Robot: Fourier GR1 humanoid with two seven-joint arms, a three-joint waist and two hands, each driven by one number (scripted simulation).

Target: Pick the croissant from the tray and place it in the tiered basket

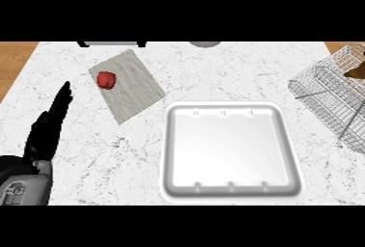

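One hand shows in the head view: the left hand [49, 126], at the near left, coming off a grey forearm [25, 185] at the lower left corner. Its black fingers are straight and held together, pointing far along the marble counter [235, 72], with nothing held; whether they touch the counter's top cannot be told. The right hand does not show. No writing, brand or label can be read on anything.

Near centre, right of the hand and well apart from it, lies a white tray [230, 152] with a raised rim and small notches along its near and far walls; its floor is bare. Farther and to the left, a grey cloth [128, 87] lies tilted on the counter, with a small red object [106, 80] resting on its far left part; what it is cannot be told.

At the far right edge stands the tiered basket [331, 99] of white wire. A small brown shape [358, 71], likely the croissant, shows inside its far part, cut off by the view's right edge.
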